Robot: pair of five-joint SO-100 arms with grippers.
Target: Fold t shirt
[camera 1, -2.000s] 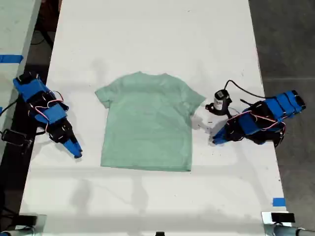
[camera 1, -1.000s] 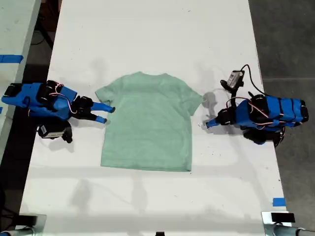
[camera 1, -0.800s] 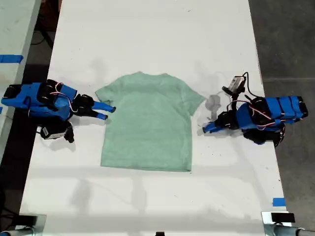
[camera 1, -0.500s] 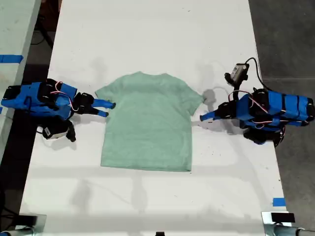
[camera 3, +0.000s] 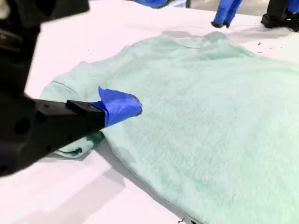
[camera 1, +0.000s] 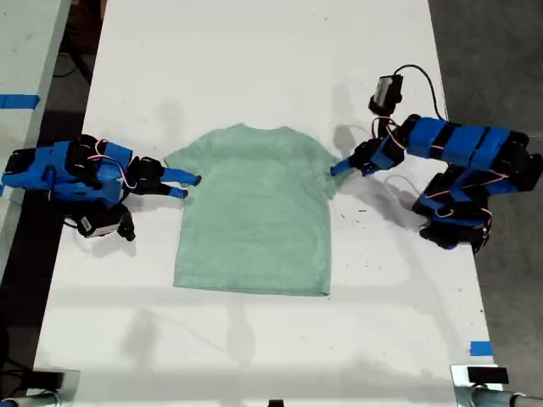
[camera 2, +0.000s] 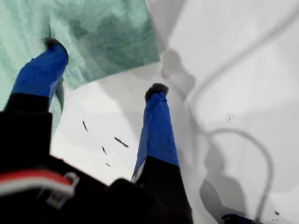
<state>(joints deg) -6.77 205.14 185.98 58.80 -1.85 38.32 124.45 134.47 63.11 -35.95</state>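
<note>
Two blue arms flank the t shirt (camera 1: pixel 253 209), which lies flat in the middle of the white table (camera 1: pixel 254 68). My first gripper (camera 2: pixel 105 67), on the exterior view's right, has its jaws spread wide at the sleeve there, one tip over the cloth and the other over bare table. My second gripper (camera 1: pixel 188 185) is at the opposite sleeve with jaws apart, one blue tip over the cloth.

the t shirt (camera 1: pixel 253 210) lies flat mid-table (camera 1: pixel 254 51); in the exterior view, my first gripper (camera 1: pixel 337 168) at its right sleeve, my second gripper (camera 1: pixel 188 186) at its left
</note>
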